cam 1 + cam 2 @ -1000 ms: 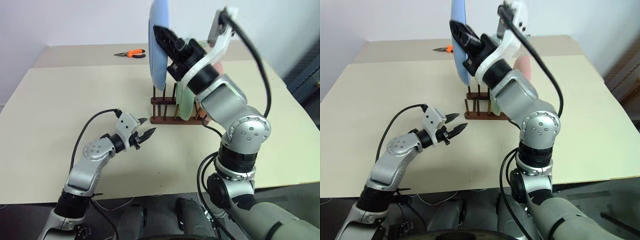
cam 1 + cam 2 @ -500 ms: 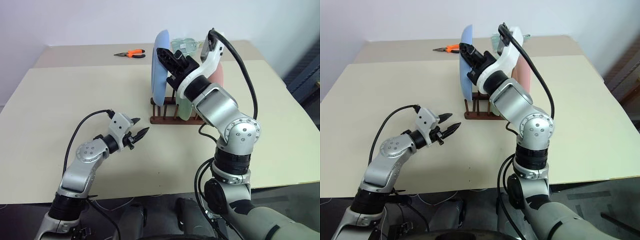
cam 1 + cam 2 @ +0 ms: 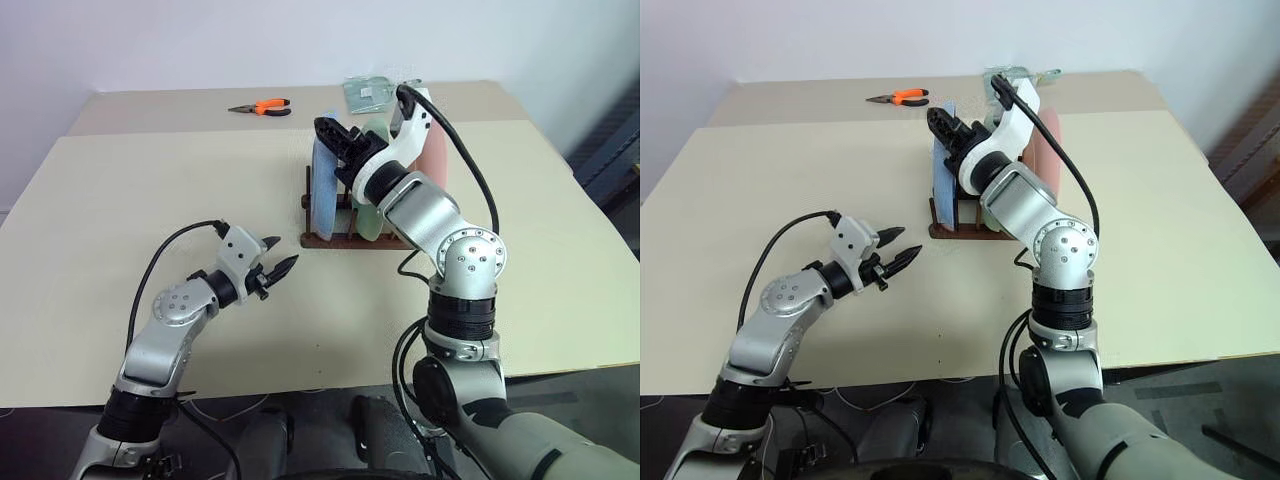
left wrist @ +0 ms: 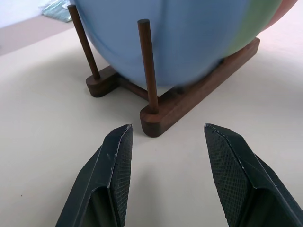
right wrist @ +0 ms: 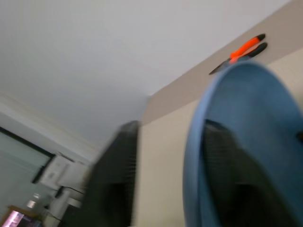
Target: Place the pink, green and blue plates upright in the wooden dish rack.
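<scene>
your right gripper (image 3: 330,135) has lowered the blue plate (image 3: 322,192) into the rack (image 3: 340,238) and its jaws have just let go; one finger stands either side of the rim. the left gripper (image 3: 281,267) waits released, the rack just ahead of its jaws. count three plates upright: blue, green (image 3: 372,190), pink (image 3: 436,155). one rack. the task looks done.

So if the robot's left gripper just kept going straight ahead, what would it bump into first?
Probably the wooden dish rack. The left gripper, open, points at its near end, where the blue plate stands behind the front pegs. Bare table lies between.
</scene>
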Action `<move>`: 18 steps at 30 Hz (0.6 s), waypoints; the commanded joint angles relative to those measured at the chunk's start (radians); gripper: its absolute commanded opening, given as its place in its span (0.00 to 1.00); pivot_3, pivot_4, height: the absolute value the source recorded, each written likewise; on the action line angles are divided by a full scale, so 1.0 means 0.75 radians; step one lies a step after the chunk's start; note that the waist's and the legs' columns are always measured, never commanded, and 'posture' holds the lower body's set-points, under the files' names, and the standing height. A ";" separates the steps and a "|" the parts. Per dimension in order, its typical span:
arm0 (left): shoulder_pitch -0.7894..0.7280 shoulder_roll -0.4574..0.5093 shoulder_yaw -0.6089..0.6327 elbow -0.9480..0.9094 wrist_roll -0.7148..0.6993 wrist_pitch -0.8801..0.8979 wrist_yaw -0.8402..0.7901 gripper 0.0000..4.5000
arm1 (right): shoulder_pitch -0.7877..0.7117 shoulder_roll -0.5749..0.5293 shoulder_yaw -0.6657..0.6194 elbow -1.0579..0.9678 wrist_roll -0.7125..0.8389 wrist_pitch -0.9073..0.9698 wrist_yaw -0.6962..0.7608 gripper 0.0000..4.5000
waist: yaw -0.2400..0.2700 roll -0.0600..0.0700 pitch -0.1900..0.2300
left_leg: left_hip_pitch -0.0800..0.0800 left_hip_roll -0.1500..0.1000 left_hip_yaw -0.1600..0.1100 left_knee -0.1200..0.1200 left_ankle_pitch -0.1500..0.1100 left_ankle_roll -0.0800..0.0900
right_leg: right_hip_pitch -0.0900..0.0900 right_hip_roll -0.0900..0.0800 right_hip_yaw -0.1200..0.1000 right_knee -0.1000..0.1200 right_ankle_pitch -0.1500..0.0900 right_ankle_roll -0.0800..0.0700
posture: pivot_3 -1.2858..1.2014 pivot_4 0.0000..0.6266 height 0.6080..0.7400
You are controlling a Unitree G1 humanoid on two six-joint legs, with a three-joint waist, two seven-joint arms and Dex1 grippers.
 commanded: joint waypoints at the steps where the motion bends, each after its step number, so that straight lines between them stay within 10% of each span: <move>1: 0.009 -0.001 0.022 -0.046 -0.007 -0.025 0.004 0.55 | -0.065 -0.122 0.098 -0.063 -0.177 0.001 0.151 0.75 | 0.000 0.000 0.000 | 0.000 0.000 0.000 0.000 0.000 0.000 | 0.000 0.000 0.000 0.000 0.000 0.000 | 0.52 0.24 1.00; 9: 0.005 -0.014 -0.006 -0.044 0.004 -0.028 0.004 0.55 | 0.017 -0.540 0.266 -0.241 -0.685 -0.301 0.664 0.75 | 0.010 -0.001 0.000 | -0.001 0.000 0.000 0.000 0.000 0.000 | 0.001 0.000 0.000 -0.001 -0.001 0.001 | 0.52 0.24 1.00; 18: 0.014 0.003 -0.015 0.008 0.017 -0.059 -0.014 0.55 | 0.865 -1.044 -0.455 -0.397 -0.443 -0.368 1.367 0.75 | 0.020 -0.003 -0.001 | -0.001 -0.002 0.002 0.000 -0.004 0.007 | 0.011 -0.004 -0.001 -0.018 -0.003 0.005 | 0.52 0.24 1.00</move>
